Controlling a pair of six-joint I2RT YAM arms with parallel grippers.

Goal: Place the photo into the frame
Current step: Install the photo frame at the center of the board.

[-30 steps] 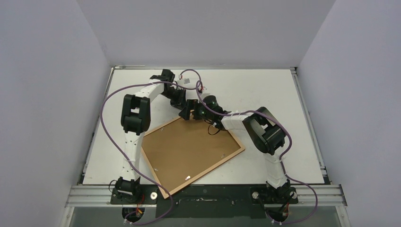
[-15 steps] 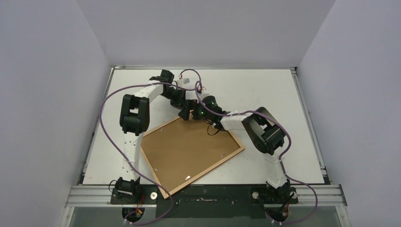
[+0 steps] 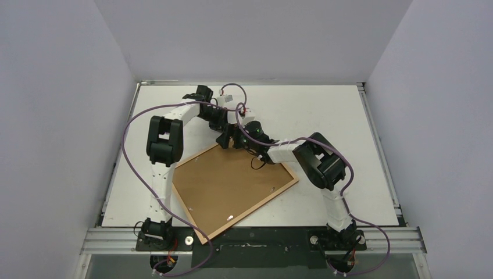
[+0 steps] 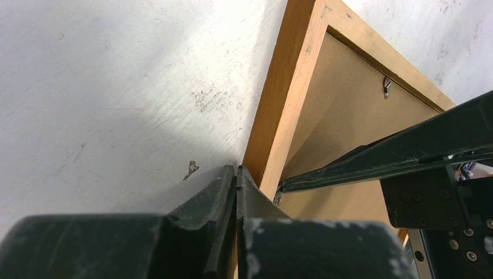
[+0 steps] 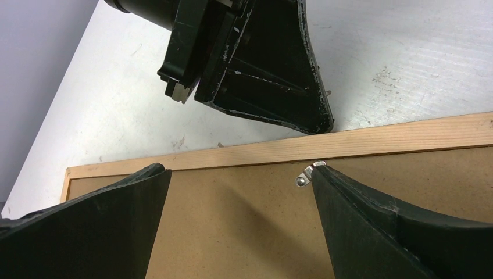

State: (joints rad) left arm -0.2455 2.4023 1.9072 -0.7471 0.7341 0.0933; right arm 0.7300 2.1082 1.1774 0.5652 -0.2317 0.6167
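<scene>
The frame (image 3: 189, 204) lies face down on the table, with its wooden rim around the brown fibreboard backing (image 3: 232, 186). The photo is hidden. My left gripper (image 3: 224, 131) is shut and empty. In the left wrist view its tips (image 4: 235, 170) press against the outer side of the rim (image 4: 288, 99) near the far corner. My right gripper (image 5: 239, 168) is open just above the backing (image 5: 244, 232). Its right fingertip (image 5: 325, 177) touches a small metal turn clip (image 5: 303, 179) by the rim (image 5: 383, 141). The left gripper (image 5: 325, 125) also shows there, at the rim.
A second metal clip (image 4: 386, 86) sits on the backing by the rim. The frame's near corner (image 3: 204, 239) overhangs the table's front edge by the arm bases. White table (image 3: 325, 116) stretches right and far; grey walls stand on three sides.
The right arm has moved a little further left and nearer over the frame's far corner. The frame's right corner has shifted slightly left. The left gripper stays at the corner.
</scene>
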